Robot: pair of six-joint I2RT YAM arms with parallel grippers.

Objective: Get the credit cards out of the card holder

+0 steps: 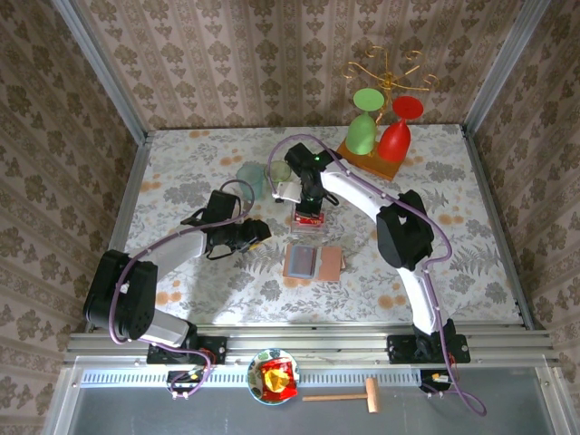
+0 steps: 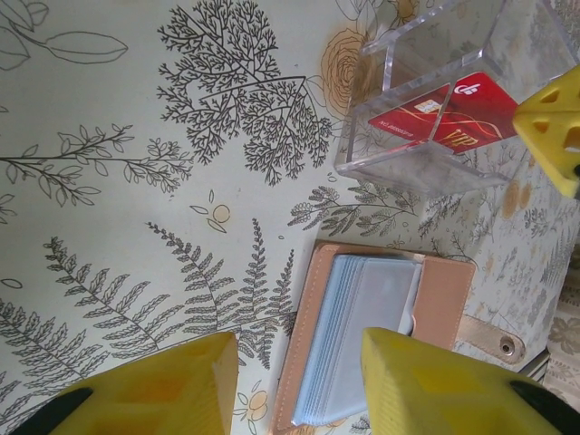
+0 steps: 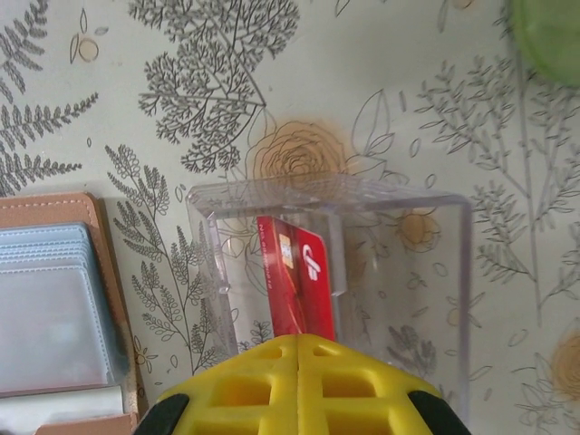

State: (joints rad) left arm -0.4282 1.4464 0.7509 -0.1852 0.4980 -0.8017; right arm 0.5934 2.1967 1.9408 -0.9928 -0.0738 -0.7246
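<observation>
Plainly, the coming move turned on the card holder, which lay open and flat on the table, just on the near side of the clear box. Seen from above, its long axis ran left to right, with the grey-blue pockets on the left half and the tan leather on the right. The left pincer hung just beside the left end of the holder and pointed toward it, its jaws half apart and holding nothing, so we judged this arm the nearer one for the pockets. The right pincer stood over the box with its jaws fully together. One red credit card stood on edge inside the box and ran straight under the closed tips, but we could not tell if it was pinched or only touched. We also could not tell whether the pockets had more cards in them. Left of the holder the table gave room for an approach, while the pale tumblers stood beyond the box and the wooden board with goblets was well apart, far right.
</observation>
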